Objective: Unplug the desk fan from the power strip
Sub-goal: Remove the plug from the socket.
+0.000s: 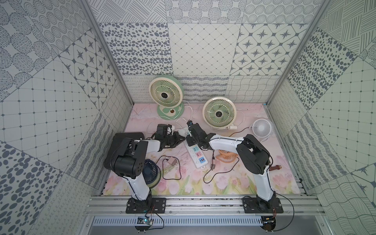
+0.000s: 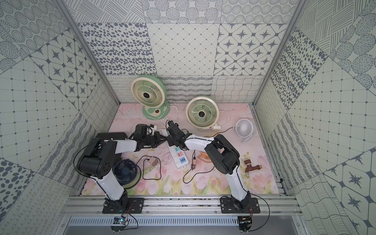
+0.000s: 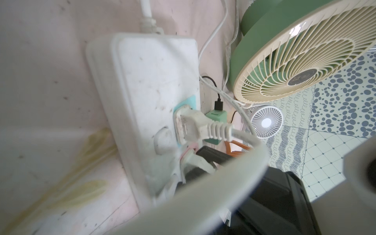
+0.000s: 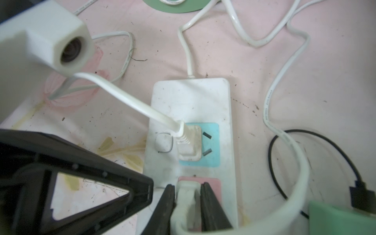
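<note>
The white power strip (image 1: 196, 157) (image 4: 191, 101) lies mid-table, and both arms cover its far end. My right gripper (image 4: 187, 195) is shut on a white plug (image 4: 186, 191) seated in the pink socket. A second white plug (image 4: 190, 146) (image 3: 193, 126) sits in the blue socket. Two green-and-cream desk fans (image 1: 166, 94) (image 1: 219, 113) stand at the back with white cords; I cannot tell which cord belongs to which fan. My left gripper (image 1: 180, 136) rests against the strip's side, with one black finger (image 4: 101, 183) in the right wrist view. A blurred cord hides its jaws in the left wrist view.
A small white fan (image 1: 262, 128) stands at the right, an orange fan (image 1: 225, 156) under my right arm and a dark blue fan (image 1: 150, 171) by my left arm's base. Loose black cables (image 1: 173, 168) and a green USB adapter (image 4: 341, 219) lie near the strip. A brown tap (image 2: 252, 167) lies at the right.
</note>
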Available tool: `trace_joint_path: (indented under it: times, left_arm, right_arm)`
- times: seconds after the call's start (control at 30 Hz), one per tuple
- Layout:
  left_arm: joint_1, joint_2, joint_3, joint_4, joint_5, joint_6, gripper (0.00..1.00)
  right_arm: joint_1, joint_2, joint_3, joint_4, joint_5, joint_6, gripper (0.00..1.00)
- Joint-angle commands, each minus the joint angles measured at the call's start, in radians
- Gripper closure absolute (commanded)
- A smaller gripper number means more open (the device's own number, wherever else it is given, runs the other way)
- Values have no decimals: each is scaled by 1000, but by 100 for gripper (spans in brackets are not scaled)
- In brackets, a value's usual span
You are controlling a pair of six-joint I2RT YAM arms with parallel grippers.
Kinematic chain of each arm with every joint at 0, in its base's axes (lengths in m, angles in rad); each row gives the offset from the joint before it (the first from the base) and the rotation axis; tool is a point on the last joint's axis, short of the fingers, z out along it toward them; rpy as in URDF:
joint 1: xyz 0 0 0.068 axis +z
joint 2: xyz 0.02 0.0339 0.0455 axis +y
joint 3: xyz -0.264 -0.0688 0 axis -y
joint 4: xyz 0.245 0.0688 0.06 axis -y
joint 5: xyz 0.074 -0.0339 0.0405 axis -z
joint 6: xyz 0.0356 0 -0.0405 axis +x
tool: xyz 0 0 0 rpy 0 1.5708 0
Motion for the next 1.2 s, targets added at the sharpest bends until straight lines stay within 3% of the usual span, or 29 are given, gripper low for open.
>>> trace_joint_path:
  times: [0.0,0.27,0.37,0.5,0.7,0.93,1.17]
  left_arm:
    - [-18,22,34,-8,11,17,100]
    - [-45,40,79,-137,-76,64,100]
    - [-46,50,82,-168,-104,65,100]
    - [-44,74,81,-183,-125,55,100]
    - [-44,107,85,-179,-120,45,100]
    - [-41,87,82,-202,-128,57,100]
    - [-32,82,77,-206,-129,56,100]
  right_arm:
    - [-3,21,27,35,10,3,82]
    - [43,-1,27,35,100,-77,94]
    - [48,-9,17,49,117,-82,94]
    - [4,-27,-23,95,37,15,95]
    - [75,-1,28,47,154,-90,95]
    - [24,-11,-3,87,42,4,95]
    - [83,18,49,36,130,-84,95]
